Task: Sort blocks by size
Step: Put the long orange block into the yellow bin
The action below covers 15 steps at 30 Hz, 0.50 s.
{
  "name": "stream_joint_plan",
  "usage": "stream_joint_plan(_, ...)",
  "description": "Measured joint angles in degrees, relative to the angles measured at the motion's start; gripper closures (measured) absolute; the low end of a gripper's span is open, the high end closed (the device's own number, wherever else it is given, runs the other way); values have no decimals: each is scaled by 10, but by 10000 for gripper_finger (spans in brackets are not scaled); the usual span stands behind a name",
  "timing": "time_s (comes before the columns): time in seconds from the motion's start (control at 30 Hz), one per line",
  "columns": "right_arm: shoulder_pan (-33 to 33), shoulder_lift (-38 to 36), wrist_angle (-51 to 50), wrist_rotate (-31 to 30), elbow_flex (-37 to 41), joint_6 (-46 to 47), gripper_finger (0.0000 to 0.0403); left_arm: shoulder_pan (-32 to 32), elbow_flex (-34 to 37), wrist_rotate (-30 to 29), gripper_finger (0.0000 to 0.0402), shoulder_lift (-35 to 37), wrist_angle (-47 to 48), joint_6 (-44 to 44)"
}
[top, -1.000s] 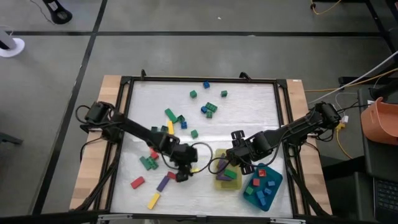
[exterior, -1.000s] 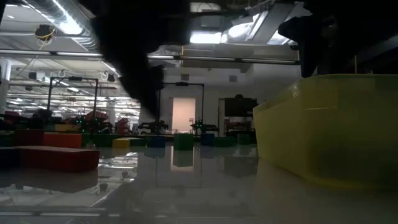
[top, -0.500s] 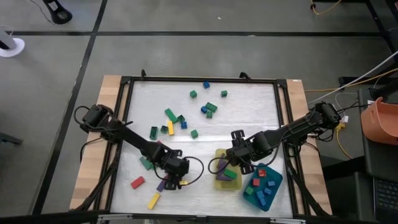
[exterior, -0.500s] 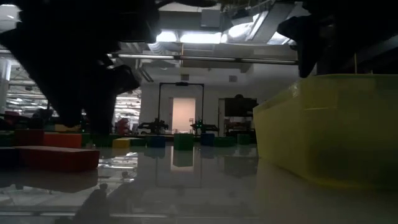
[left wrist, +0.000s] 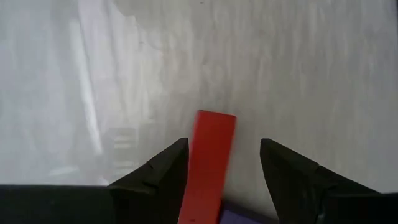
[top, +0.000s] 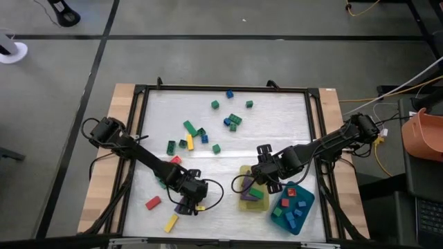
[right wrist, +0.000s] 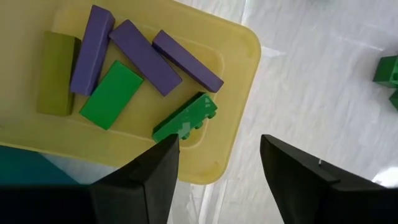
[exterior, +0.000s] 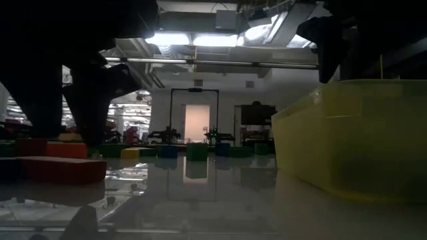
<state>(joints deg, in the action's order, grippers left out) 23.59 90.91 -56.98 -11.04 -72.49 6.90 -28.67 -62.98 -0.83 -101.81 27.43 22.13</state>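
My left gripper (top: 188, 205) is open, low over the table near its near edge. In the left wrist view (left wrist: 224, 146) a long red brick (left wrist: 210, 158) lies on the table between its fingers, close to one finger (left wrist: 171, 168), with a purple brick (left wrist: 244, 216) beside it. My right gripper (top: 259, 184) is open and empty over the yellow tray (top: 243, 202). That tray (right wrist: 244, 50) holds three purple bricks (right wrist: 143, 59), two green ones (right wrist: 185, 118) and an olive one. Loose blocks (top: 228, 122) lie across the far half of the table. My left gripper's fingers point down on either side of the long red brick, along its length. The brick's long side (left wrist: 189, 168) lies close by one finger. I cannot tell whether they touch. The brick lies flat on the table.
The teal tray (top: 306, 205) with small red, blue and green cubes stands at the near right, beside the yellow tray. A red brick (top: 153, 203) and a yellow brick (top: 170, 223) lie near the near left corner. A black frame (top: 138, 138) rims the table.
My left gripper has gone toward the table's near edge and a little to the left, coming down over the red and purple bricks. My right gripper has kept still over the yellow tray.
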Motion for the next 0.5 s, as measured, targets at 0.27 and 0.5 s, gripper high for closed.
stream_joint_plan(0.27, 0, 0, 2, 0, 0, 0, 178, -5, 0, -39, 217, -6, 6, -12)
stream_joint_plan(0.5, 0, 0, 2, -1, 0, 0, 178, -14, 0, -39, 217, -15, 5, -5)
